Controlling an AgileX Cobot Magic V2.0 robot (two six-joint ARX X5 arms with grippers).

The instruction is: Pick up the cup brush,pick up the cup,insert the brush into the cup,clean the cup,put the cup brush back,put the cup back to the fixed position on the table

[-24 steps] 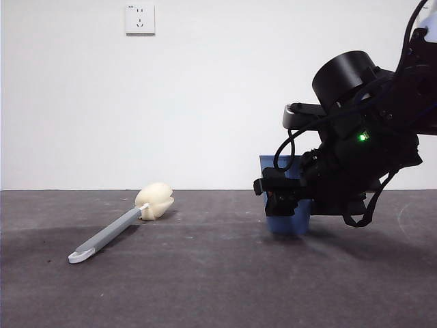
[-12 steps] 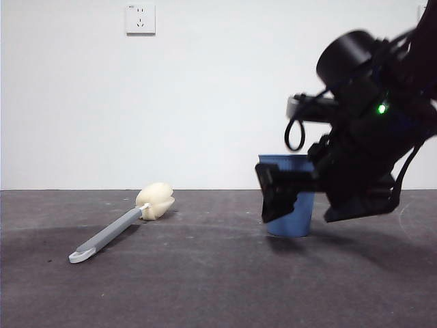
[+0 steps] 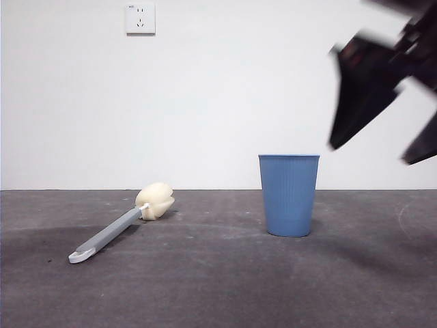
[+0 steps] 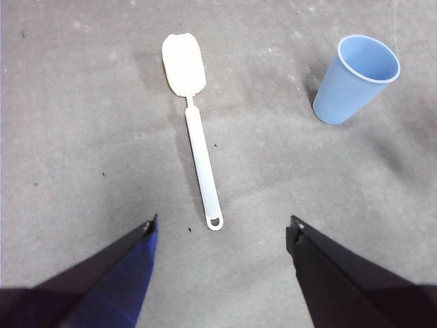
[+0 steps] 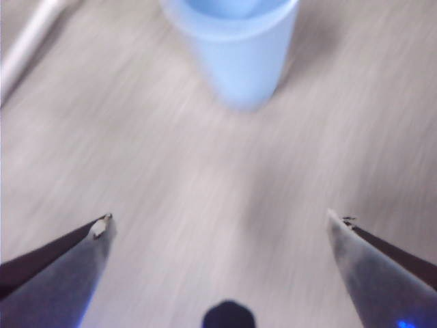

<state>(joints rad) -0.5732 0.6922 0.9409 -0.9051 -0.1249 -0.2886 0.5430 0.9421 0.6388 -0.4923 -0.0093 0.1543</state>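
Observation:
The blue ribbed cup [image 3: 289,195] stands upright on the dark grey table [image 3: 218,287], right of centre, with nothing touching it. The cup brush [image 3: 113,234] lies flat to its left, cream sponge head [image 3: 155,200] toward the wall. My right gripper [image 3: 372,152] is a blurred dark shape high at the right, off to the right of the cup. In the right wrist view it [image 5: 220,217] is open, with the cup [image 5: 235,48] ahead of it. My left gripper [image 4: 222,219] hovers open high over the brush [image 4: 194,137], near its looped handle end, with the cup [image 4: 358,78] off to one side.
A white wall with a power socket [image 3: 140,18] stands behind the table's far edge. Bare table surface lies between brush and cup and in front of both.
My right gripper opened off the cup and rose up and to the right, moving fast. The cup stayed standing on the table. The brush has not moved.

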